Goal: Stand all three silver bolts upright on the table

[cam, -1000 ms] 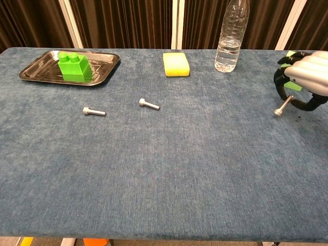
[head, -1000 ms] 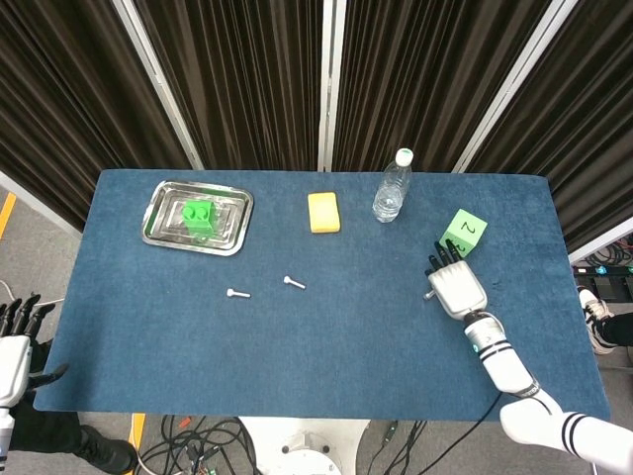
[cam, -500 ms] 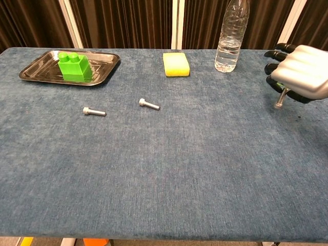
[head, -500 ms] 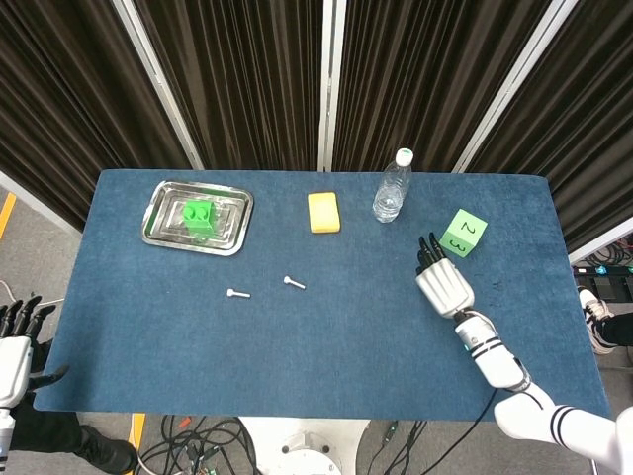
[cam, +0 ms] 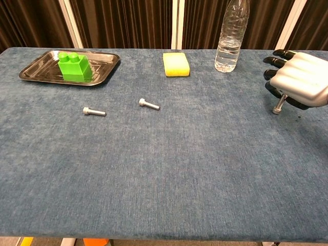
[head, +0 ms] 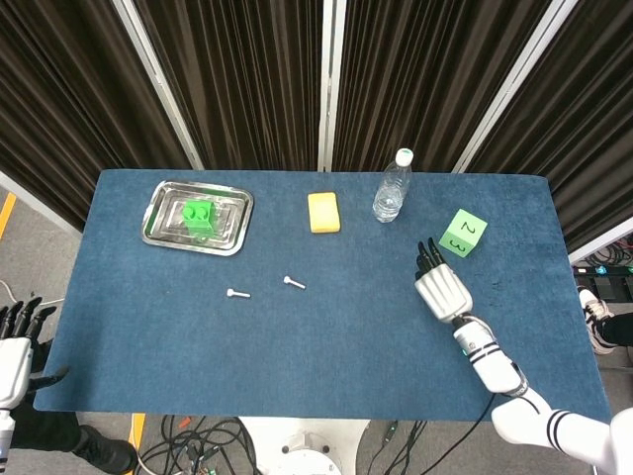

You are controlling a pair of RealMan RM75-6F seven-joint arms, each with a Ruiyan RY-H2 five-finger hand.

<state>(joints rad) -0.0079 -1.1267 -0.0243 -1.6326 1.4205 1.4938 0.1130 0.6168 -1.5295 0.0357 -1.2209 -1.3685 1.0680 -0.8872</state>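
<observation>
Bolts (cam: pixel 148 104) lay mostly flat, two at mid-table on their sides, while the right hand (cam: pixel 298 81) pinched the third bolt (cam: pixel 278 106) near-upright, head touching the cloth, which seemingly needed only squaring and gentle release.

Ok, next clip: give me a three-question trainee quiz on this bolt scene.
1. True or false: the right hand holds a bolt.
2. How many bolts lie flat on the table?
3. What sits in the metal tray? A) sponge B) green block C) bottle

Key: 1 true, head-down near the cloth. 2 two, the left one and the middle one. 3 B, the green block.
</observation>
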